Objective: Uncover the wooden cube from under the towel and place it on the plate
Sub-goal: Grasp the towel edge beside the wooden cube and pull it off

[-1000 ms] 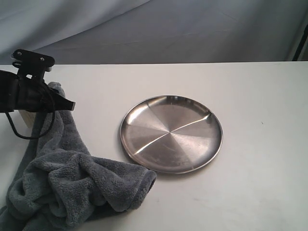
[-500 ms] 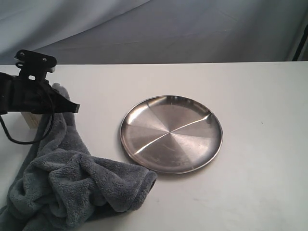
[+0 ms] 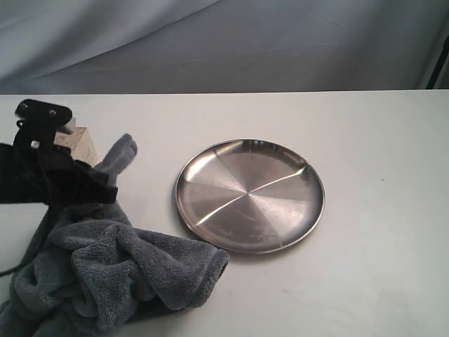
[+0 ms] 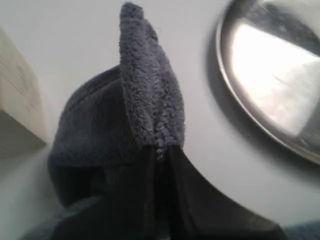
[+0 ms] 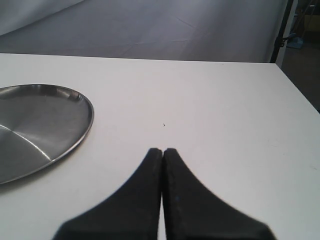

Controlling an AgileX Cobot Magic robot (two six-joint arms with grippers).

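towel (image 3: pixel 119 267) is a dark slate grey, fuzzy all over, no print. plate (image 3: pixel 249 195) is shiny silver with light and dark wedges fanning out from the middle, plus one bright white streak. wooden cube (image 3: pixel 83 144) is pale cream-tan with faint grain. bench (image 3: pixel 379 140) is plain off-white with one tiny dark speck. backdrop cloth (image 3: pixel 280 42) is bluish grey. left fingers (image 4: pixel 200 215) and right fingers (image 5: pixel 145 195) are both flat black.

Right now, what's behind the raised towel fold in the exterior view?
A pale top corner of the wooden cube shows behind the towel fold pinched by the left gripper. Its lower part is hidden behind them.
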